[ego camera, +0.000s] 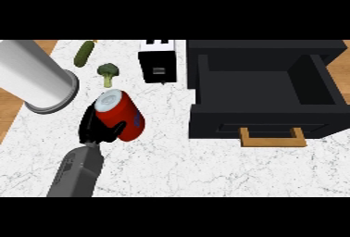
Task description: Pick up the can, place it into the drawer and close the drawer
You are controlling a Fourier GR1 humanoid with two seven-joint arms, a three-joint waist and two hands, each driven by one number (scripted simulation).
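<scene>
Left hand [97, 126] curling round the red can [123, 115], fingers on its left side, thumb crossing its lower front. Can tilting, pale top pointing up and left, sitting over the white marble counter [171, 162], well left of the drawer [263, 88]. Drawer standing open, black, wooden handle [272, 138] facing this way. Grey forearm [77, 173] coming in from the lower edge. Broccoli [107, 73] lying just above the can's top, pickle [84, 53] further up. Big grey cylinder [34, 76] leaning at upper left, black and white toaster [158, 62] sitting beside the drawer's left wall. Right hand nowhere in sight.
</scene>
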